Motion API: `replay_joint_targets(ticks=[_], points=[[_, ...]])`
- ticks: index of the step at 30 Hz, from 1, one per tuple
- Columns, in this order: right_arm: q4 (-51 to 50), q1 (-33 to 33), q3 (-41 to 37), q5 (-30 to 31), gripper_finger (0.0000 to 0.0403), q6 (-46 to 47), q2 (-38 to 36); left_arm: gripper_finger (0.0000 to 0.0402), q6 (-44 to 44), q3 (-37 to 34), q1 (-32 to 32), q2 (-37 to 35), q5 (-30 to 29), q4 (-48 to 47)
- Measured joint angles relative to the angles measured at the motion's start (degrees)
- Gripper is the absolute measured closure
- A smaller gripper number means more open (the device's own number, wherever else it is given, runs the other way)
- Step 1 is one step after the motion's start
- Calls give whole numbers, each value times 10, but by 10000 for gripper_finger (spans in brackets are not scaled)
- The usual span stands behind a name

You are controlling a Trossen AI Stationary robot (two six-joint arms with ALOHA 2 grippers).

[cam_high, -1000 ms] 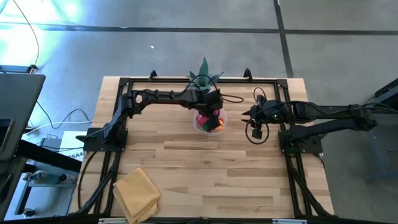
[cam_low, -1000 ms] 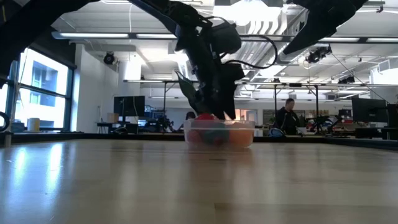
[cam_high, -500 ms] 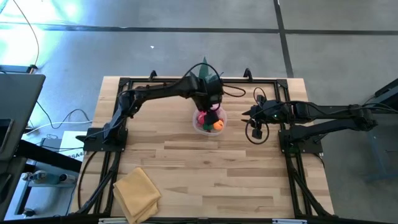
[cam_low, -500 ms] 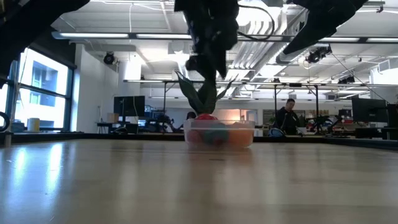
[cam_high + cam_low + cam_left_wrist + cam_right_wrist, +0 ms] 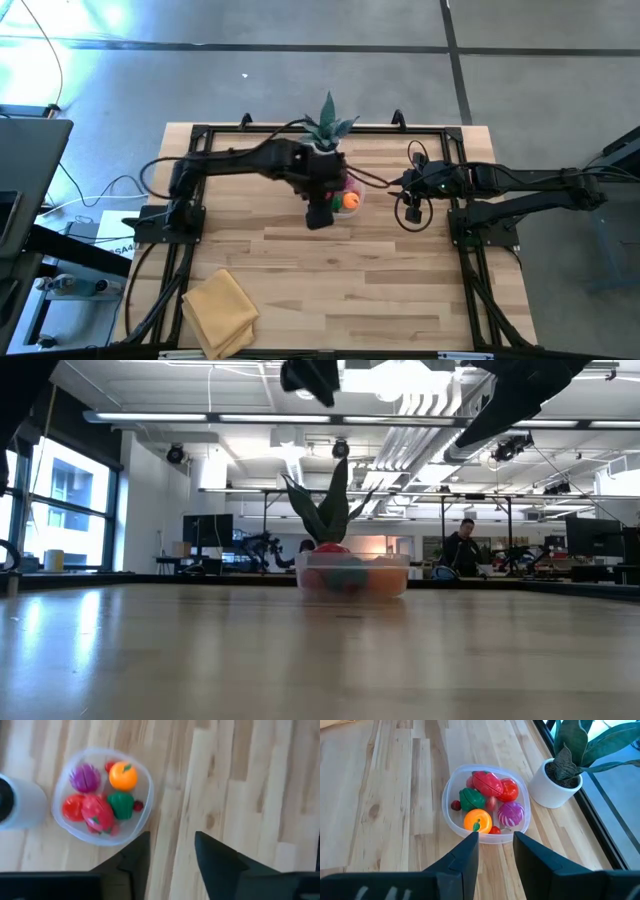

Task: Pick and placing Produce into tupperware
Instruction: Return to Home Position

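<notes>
Several produce pieces (image 5: pixel 487 782) are seen piled in the tupperware (image 5: pixel 445 807), beside the potted plant (image 5: pixel 559 782) (white pot). The left gripper (image 5: pixel 171 837) is held high above, fingers parted, empty; the right gripper (image 5: pixel 495 837) is held nearby, likewise.

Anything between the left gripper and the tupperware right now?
Nothing visible. Left gripper hangs open and empty over bare table next to the tupperware. The plant stands at the tupperware's far side, off that line. Right gripper waits open nearby.
</notes>
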Motion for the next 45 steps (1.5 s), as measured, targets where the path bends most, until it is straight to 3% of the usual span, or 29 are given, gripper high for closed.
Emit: replay_joint_targets(ticks=[11, 16, 19, 22, 28, 31, 39, 45], points=[[0, 0, 0, 0, 290, 0, 0, 325, 27, 0, -19, -93, -25, 29], [0, 0, 0, 0, 290, 0, 0, 340, 17, -60, -19, -182, -52, 45], [0, 0, 0, 0, 290, 0, 0, 346, -4, -160, -19, -269, -69, 106], [0, 0, 0, 0, 290, 0, 0, 350, -17, -312, -19, -373, -65, 234], [0, 0, 0, 0, 290, 0, 0, 351, 9, -605, -19, -556, 45, 534], [0, 0, 0, 0, 290, 0, 0, 351, 11, -705, -19, -641, 47, 610], [0, 0, 0, 0, 290, 0, 0, 348, -3, -891, -19, -871, 47, 756], [0, 0, 0, 0, 290, 0, 0, 348, -5, -956, -19, -1004, 48, 781]])
